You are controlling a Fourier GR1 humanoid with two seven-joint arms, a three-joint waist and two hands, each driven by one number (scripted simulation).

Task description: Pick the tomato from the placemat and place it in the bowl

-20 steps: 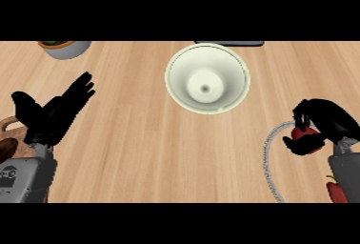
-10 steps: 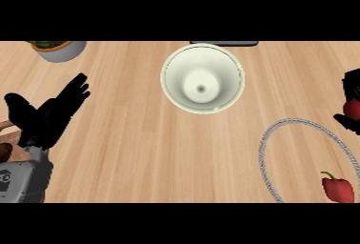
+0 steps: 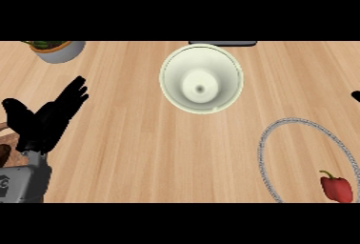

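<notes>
Head view: left hand [image 3: 44, 119] resting at the left edge of the wooden surface [image 3: 126, 157], fingers [image 3: 70, 95] straight and spread, holding nothing. Right of those fingers, well apart, a cream bowl [image 3: 202, 78], upright and with nothing inside. Farther right and lower, a round placemat [image 3: 271, 143] with a grey rim, carrying a red pepper [image 3: 337, 187] with its green stem near the right edge. Above the fingers, a potted plant [image 3: 57, 48] at the top. Right hand [image 3: 355, 96] just a dark sliver at the right edge; fingers' state impossible to tell.
</notes>
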